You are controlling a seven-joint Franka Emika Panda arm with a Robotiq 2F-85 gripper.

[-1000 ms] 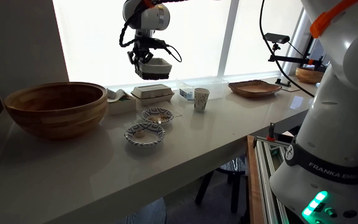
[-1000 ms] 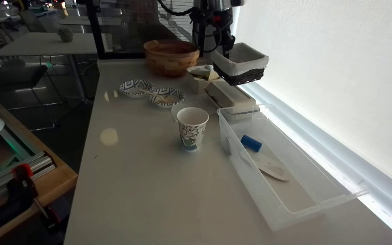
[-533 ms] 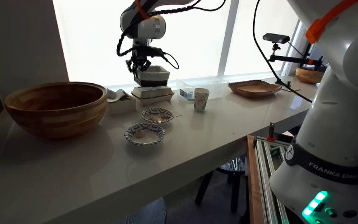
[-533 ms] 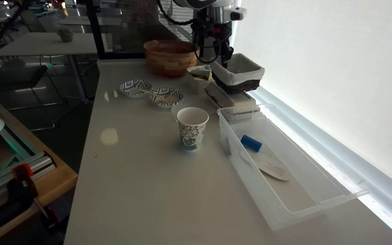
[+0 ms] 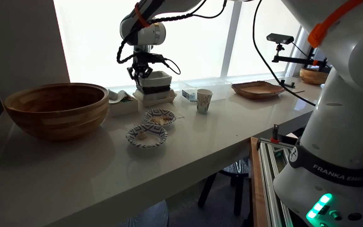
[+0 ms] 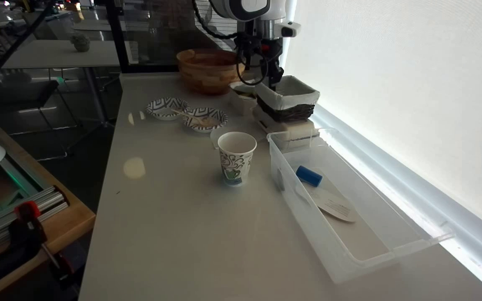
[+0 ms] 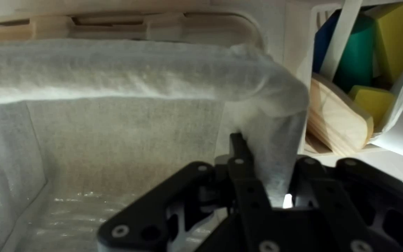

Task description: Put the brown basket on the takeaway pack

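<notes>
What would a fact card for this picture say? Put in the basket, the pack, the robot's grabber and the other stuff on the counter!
Basket: dark woven sides, white lining; over the pack
Touching the pack: can't tell for sure
Gripper: closed on the basket's side wall
Let go: not yet
Cup: upright on the counter
Dishes: two, round, patterned
Big bowl: round, wooden
Tray: brown
Bin: see-through, blue thing inside

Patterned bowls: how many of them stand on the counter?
2. In an exterior view, the near bowl stands in front, the far bowl just behind it, closer to the takeaway pack. I see no others; hidden ones cannot be excluded.
</notes>
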